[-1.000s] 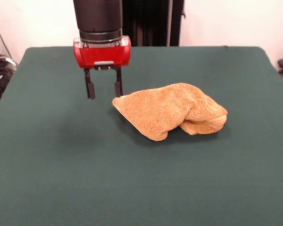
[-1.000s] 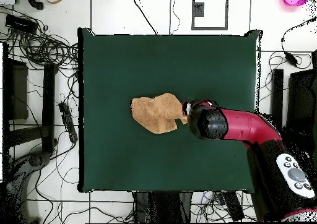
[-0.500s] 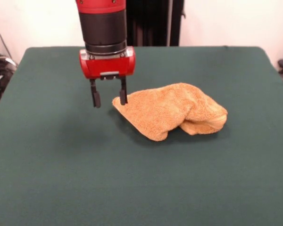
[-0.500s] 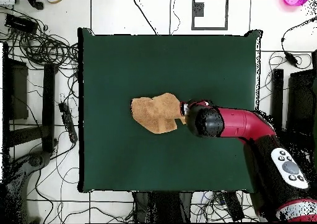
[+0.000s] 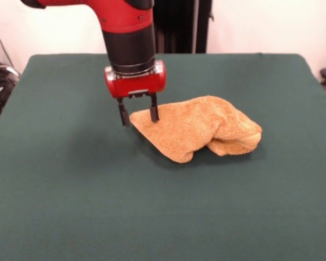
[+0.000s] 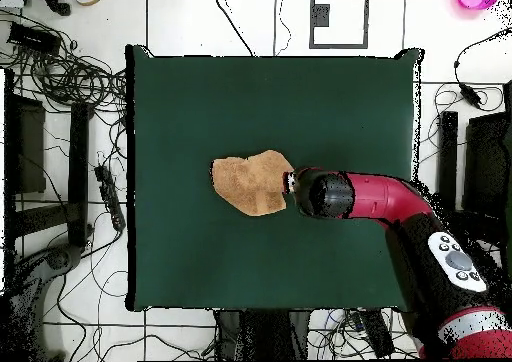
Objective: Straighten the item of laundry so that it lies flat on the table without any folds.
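The golden-orange towel (image 5: 198, 126) lies crumpled and folded on itself near the middle of the dark green table (image 5: 70, 190). It also shows in the overhead view (image 6: 250, 181) on the table (image 6: 200, 98). My gripper (image 5: 137, 117) is open and low over the towel's left corner in the front view. One finger stands on the towel's edge and the other just beside the corner, so the corner lies between them. In the overhead view the arm covers the gripper (image 6: 291, 184) at the towel's right end.
Cables (image 6: 70, 78) and black stands (image 6: 78, 168) lie on the floor to the left of the table in the overhead view. A black post (image 5: 176, 24) stands behind the table's far edge in the front view.
My gripper has moved down and toward the towel, from beside its corner to straddling that corner. The towel has not moved.
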{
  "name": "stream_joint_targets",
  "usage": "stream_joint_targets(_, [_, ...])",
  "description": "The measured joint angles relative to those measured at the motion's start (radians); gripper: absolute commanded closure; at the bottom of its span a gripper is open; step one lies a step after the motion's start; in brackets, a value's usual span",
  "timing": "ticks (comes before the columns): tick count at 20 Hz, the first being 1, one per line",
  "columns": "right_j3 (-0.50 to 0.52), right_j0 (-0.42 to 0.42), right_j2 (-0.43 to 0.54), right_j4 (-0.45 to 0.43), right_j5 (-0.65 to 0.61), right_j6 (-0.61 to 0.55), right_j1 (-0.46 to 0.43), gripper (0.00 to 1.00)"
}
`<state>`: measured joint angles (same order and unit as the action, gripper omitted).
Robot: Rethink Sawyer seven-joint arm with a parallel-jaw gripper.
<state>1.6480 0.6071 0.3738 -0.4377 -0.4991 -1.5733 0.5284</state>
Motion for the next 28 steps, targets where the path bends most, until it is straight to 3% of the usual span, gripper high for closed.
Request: stream_joint_targets(28, [-0.056, -0.071, -0.008, -0.044, -0.007, 0.0, -0.077, 0.0])
